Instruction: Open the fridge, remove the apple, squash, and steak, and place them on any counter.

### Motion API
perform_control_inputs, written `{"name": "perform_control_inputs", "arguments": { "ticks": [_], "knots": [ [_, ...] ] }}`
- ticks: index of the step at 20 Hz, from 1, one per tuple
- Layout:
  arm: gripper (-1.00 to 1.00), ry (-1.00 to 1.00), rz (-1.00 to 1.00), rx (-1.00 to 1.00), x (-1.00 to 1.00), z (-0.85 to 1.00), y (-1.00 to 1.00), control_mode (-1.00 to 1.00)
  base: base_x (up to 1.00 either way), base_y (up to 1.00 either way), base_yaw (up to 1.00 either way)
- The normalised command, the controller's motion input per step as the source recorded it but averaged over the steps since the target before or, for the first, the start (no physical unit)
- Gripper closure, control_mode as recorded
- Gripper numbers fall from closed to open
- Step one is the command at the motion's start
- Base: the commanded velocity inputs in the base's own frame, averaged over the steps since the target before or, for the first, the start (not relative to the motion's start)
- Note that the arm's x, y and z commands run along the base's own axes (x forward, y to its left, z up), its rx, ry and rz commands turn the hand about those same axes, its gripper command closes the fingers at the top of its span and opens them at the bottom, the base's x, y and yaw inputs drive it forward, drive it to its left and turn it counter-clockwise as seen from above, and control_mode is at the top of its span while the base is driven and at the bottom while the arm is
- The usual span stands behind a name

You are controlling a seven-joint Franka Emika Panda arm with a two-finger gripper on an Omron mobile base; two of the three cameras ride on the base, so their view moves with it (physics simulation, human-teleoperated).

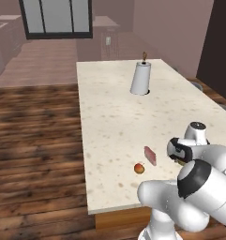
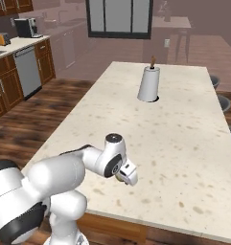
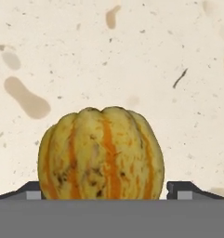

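Note:
The lumpy yellow-orange squash (image 3: 102,153) sits on the pale speckled counter (image 1: 114,108), near its front edge. My gripper (image 3: 105,191) hangs directly over it, open, one fingertip on each side, with a small gap showing at the right fingertip (image 3: 181,189). In the left base view the hand (image 1: 178,151) covers most of the squash. Just left of the hand lies the flat pinkish steak (image 1: 150,155), and the small red-orange apple (image 1: 139,168) rests in front of it. In the right base view a sliver of yellow squash (image 2: 120,178) peeks under the hand. The fridge is out of view.
A tall white cone-shaped holder (image 1: 141,78) stands farther back on the counter (image 2: 184,139). Wooden floor runs along the counter's left side. Cabinets with a dishwasher (image 2: 28,72) line the far left wall. Stools (image 2: 222,103) sit at the counter's right edge.

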Motion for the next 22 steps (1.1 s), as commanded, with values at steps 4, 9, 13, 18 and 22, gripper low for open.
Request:
{"name": "perform_control_inputs", "arguments": {
  "ticks": [4,9,13,18,22],
  "knots": [
    [-1.00,0.00,0.00,0.00,-0.05,0.41,0.04,-1.00,0.00,0.00,0.00],
    [-1.00,-0.03,0.00,0.00,-0.12,0.72,0.19,-1.00,0.00,0.00,0.00],
    [-1.00,-0.07,0.00,0.00,-0.31,0.98,0.16,-1.00,0.00,0.00,0.00],
    [-1.00,0.00,0.02,0.00,-0.49,1.00,0.36,-1.00,0.00,0.00,0.00],
    [-1.00,0.00,0.08,0.00,-0.53,1.00,0.46,-1.00,0.00,0.00,0.00]
  ]
}}
